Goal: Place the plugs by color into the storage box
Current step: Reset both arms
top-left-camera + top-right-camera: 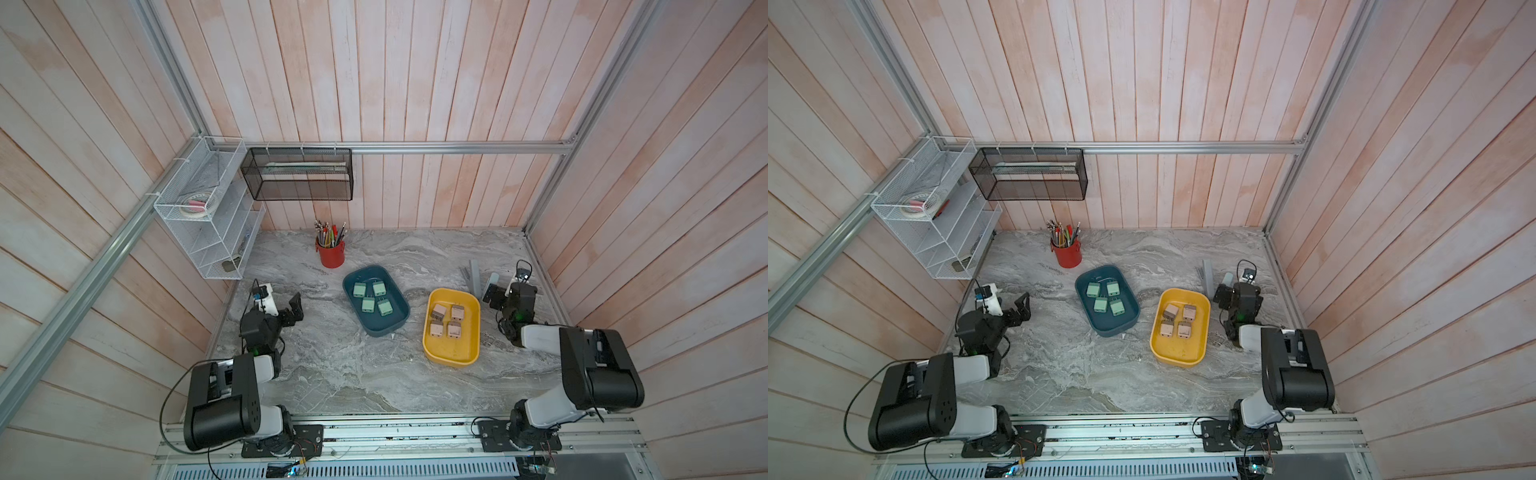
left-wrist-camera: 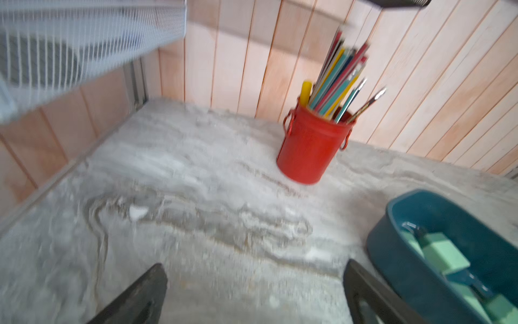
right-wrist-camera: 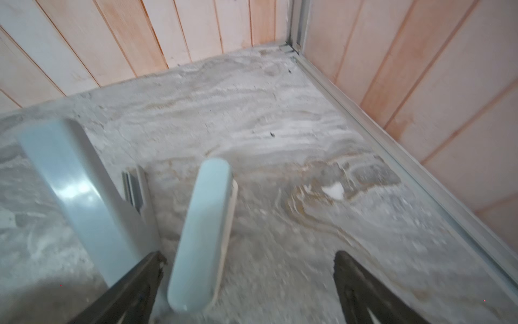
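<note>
black arms (image 1: 220, 399) | marble table (image 1: 332, 365) | cube plugs (image 1: 368, 305); rounded teal tray (image 1: 380, 328); yellow tray (image 1: 453, 353)

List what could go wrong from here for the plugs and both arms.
1. The right gripper has its open jaws right by the grey bars, one seemingly between them; any swing could knock it aside.
2. The green plugs lie close together in the teal tray, so wide jaws may nudge a neighbour.
3. The red pencil cup stands just beyond that tray; the left gripper could tip it when reaching in.
</note>
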